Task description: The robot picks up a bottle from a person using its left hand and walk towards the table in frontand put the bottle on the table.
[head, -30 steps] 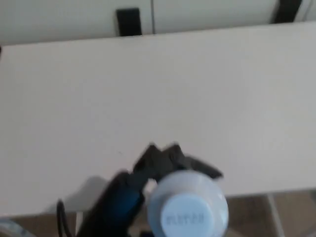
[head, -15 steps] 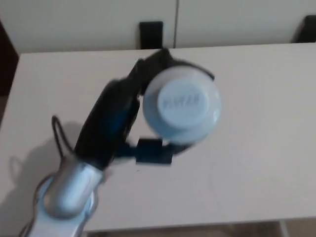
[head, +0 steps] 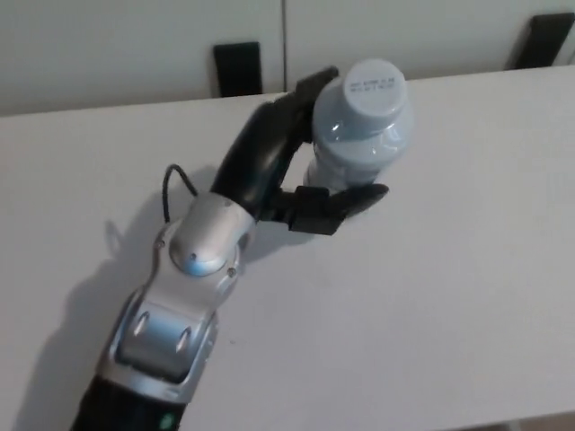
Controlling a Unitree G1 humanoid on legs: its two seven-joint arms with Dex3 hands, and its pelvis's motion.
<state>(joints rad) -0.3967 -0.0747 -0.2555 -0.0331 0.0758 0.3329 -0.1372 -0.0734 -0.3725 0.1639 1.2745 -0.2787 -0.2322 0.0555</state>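
Bottle sits upright over the counter, clasped in the left hand. Whether its base touches the surface is hard to tell; let go too soon, it could drop, topple and roll away.

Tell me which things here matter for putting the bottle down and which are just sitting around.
In the job: bottle; left hand gripping it; table.
Just there: black block beyond the table's far edge; second black block at far right; pale wall panels.
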